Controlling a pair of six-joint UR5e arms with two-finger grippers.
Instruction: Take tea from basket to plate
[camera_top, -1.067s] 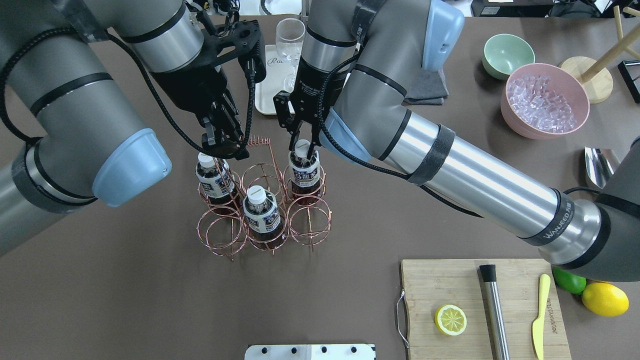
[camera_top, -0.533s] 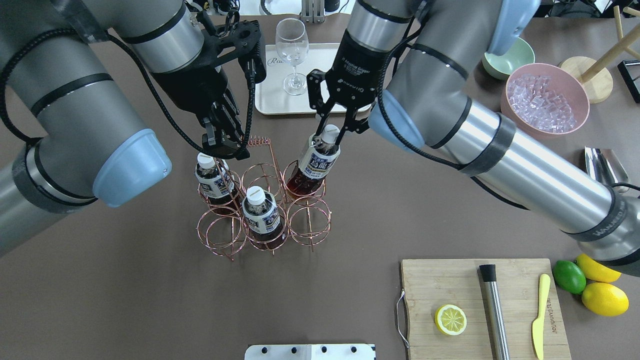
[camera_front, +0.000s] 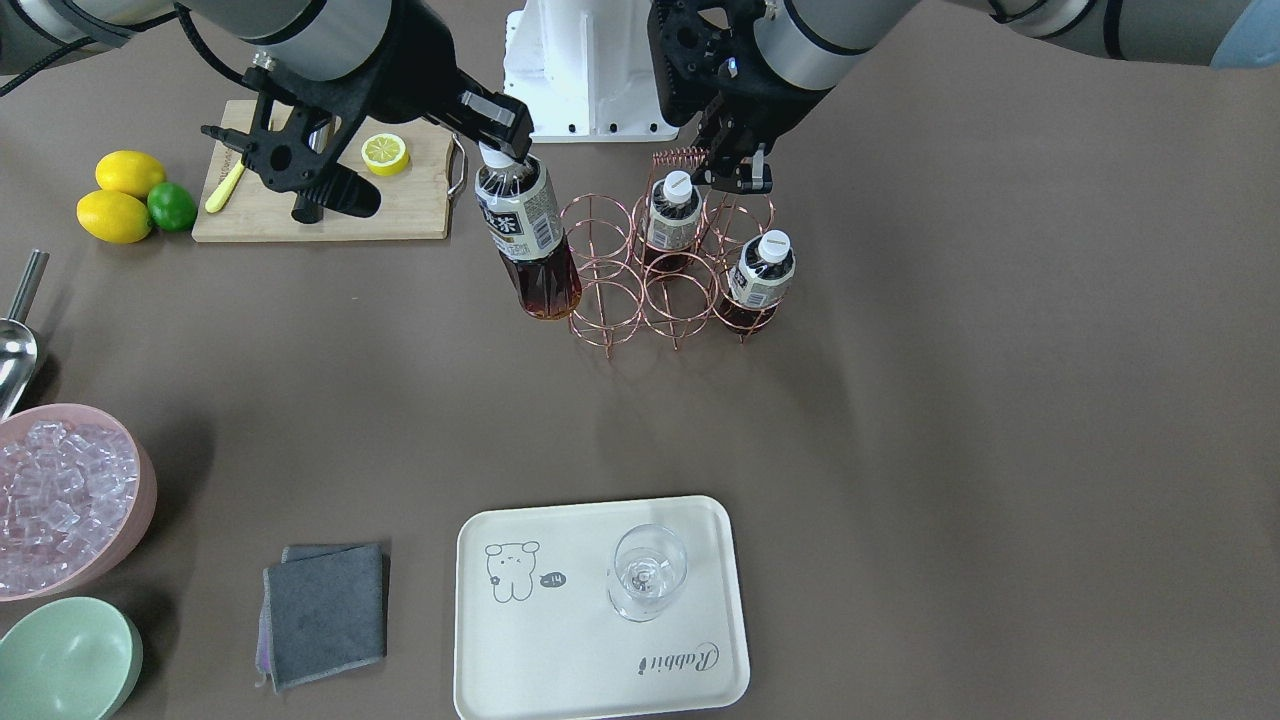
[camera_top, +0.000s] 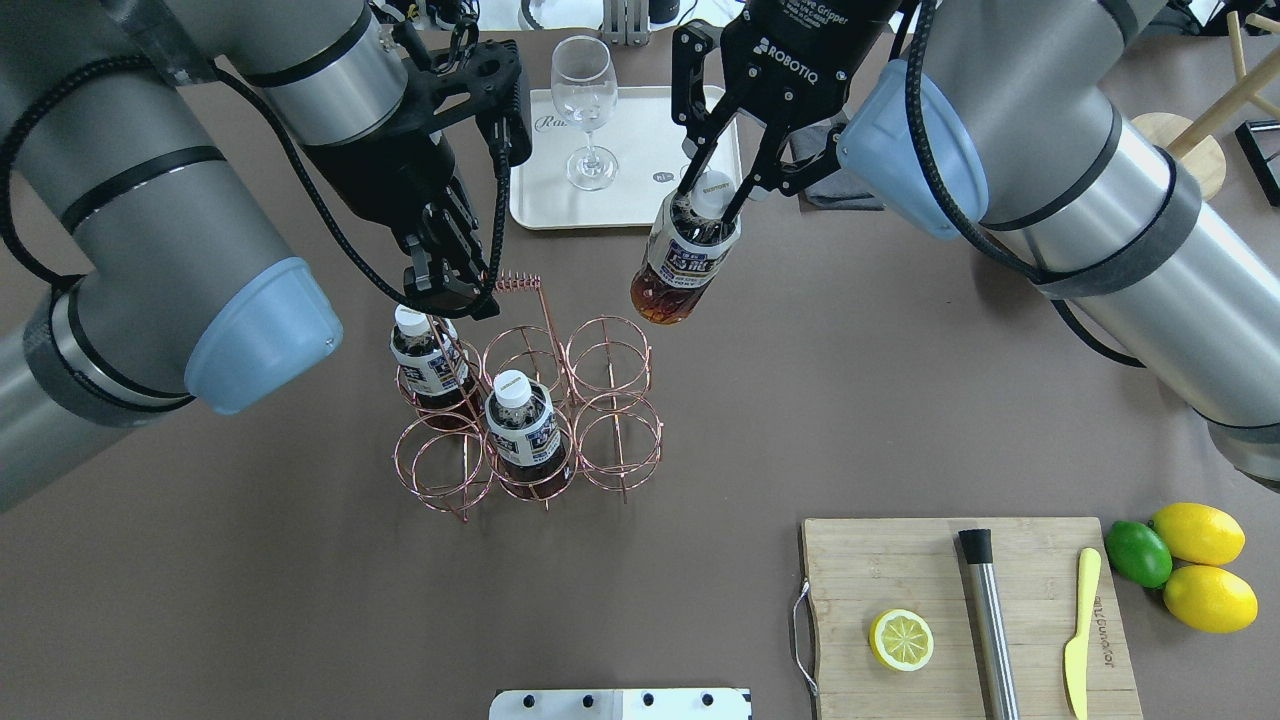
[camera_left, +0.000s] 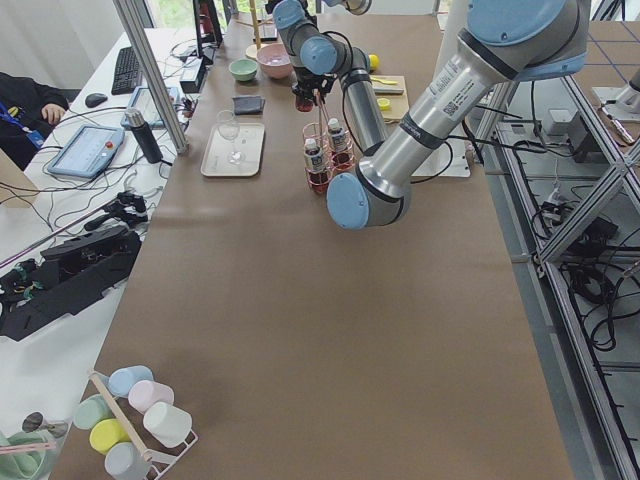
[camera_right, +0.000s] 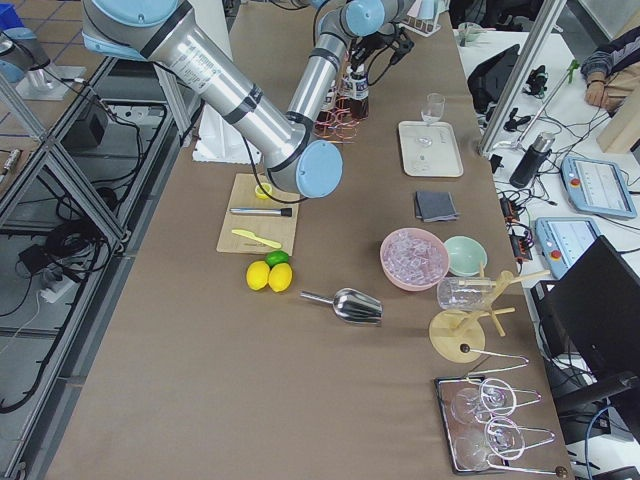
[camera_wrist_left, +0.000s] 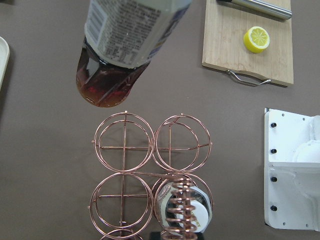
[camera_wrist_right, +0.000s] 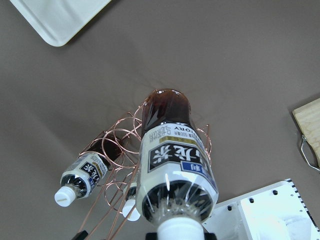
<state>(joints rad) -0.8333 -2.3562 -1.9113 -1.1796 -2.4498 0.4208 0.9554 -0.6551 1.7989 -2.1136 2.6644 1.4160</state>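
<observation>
– Right gripper (camera_top: 713, 195): clamped on the tea (camera_top: 685, 265), one finger on each side of the white cap.
– Where's the bottle?
– In the air, out of the basket (camera_top: 518, 283). It hangs cap-up and tilted, base swung toward the basket. In the overhead view it sits between the basket's far-right ring and the near edge of the plate (camera_top: 640, 200), touching neither. The left wrist view shows the base just beyond the corner ring, clear of the wire.
– Plate?
– Cream tray, well apart from the basket on the far side of the table. A wine glass (camera_top: 585, 100) stands upright on its left part. The front view shows the cartoon animal and "Rabbit" print.
– Left gripper?
– Left gripper (camera_top: 445, 290) is low at the basket's twisted-wire handle, right over the far-left ring. Fingers look close together. Can't tell whether they actually pinch the wire.
– What's in the basket?
– Second bottle (camera_top: 425, 368) in the far row, left ring. Third bottle (camera_top: 522, 425) in the near row, middle ring. Both upright, caps on.
– Anything nearby?
– Cutting board (camera_top: 880, 570) with a lemon half (camera_top: 901, 640), near-right on the table, well apart from both arms.
</observation>
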